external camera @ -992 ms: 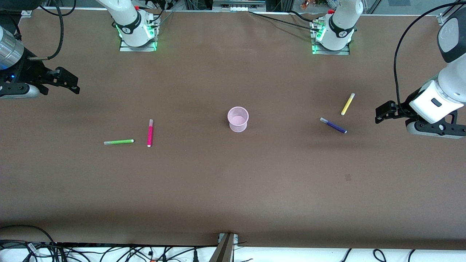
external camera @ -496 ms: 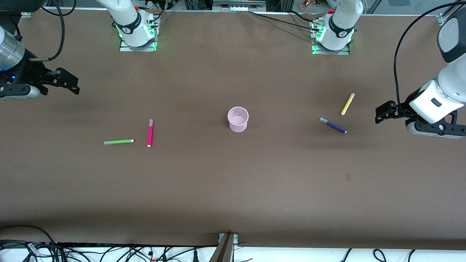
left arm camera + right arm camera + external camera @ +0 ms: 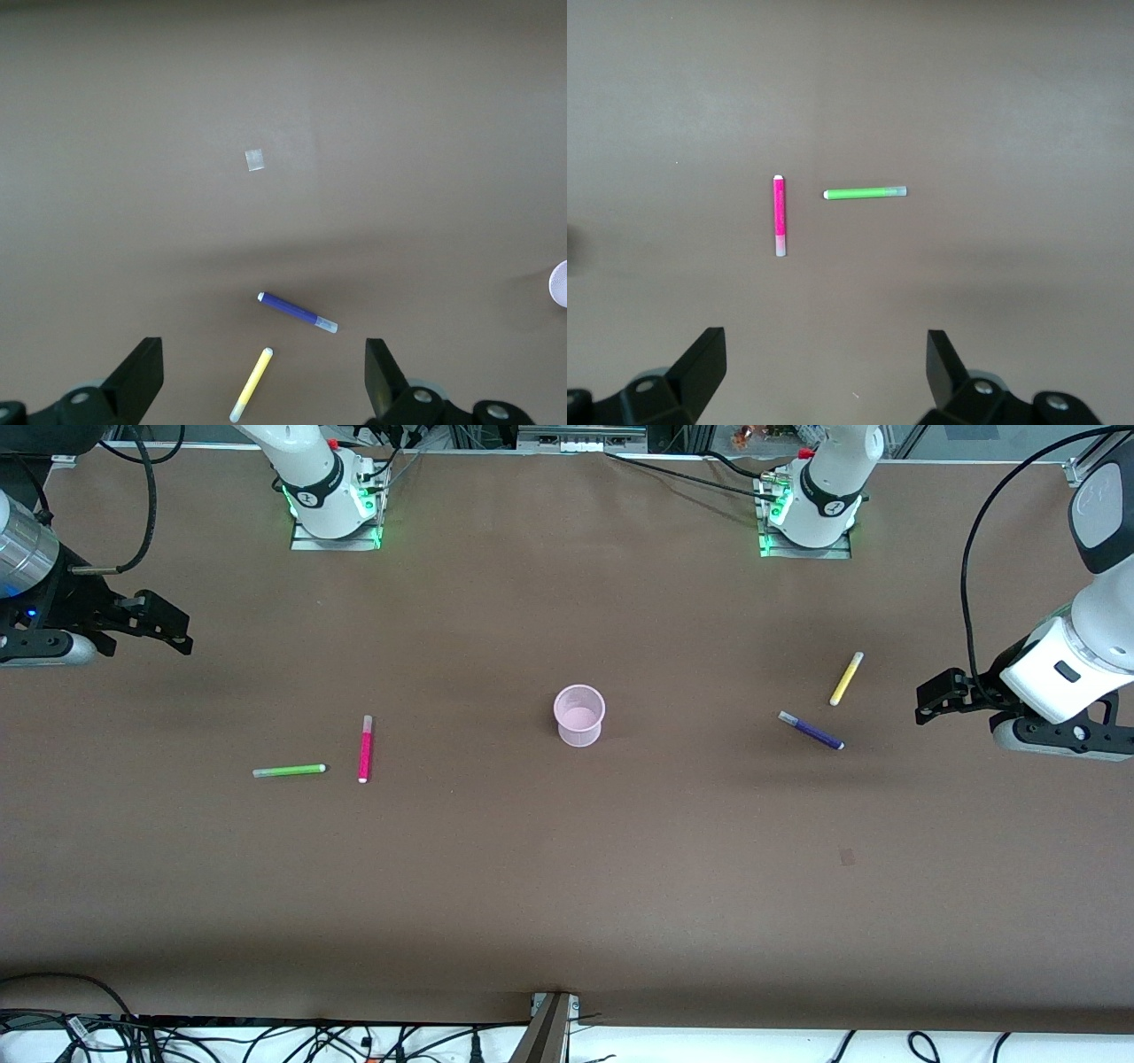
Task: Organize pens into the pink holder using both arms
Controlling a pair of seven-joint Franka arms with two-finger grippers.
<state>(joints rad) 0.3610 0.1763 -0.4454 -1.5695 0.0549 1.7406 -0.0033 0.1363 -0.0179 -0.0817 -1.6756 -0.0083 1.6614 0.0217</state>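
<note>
- Front view: the pink holder (image 3: 579, 714) stands upright mid-counter (image 3: 567, 886). The green pen (image 3: 289, 771) and magenta pen (image 3: 365, 748) lie at its 8 o'clock; the yellow pen (image 3: 846, 678) and purple pen (image 3: 811, 731) lie around its 3 o'clock. The left claw (image 3: 927, 700) and right claw (image 3: 177, 631) hover over the counter's ends.
- Left wrist view: the left claw (image 3: 264, 382) is spread wide, holding nothing.
- Right wrist view: the right claw (image 3: 824, 372) is spread wide, holding nothing.

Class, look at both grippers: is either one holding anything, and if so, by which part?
Nothing is held. The left gripper and right gripper are open and empty above the table's ends; all four pens lie on the table.
</note>
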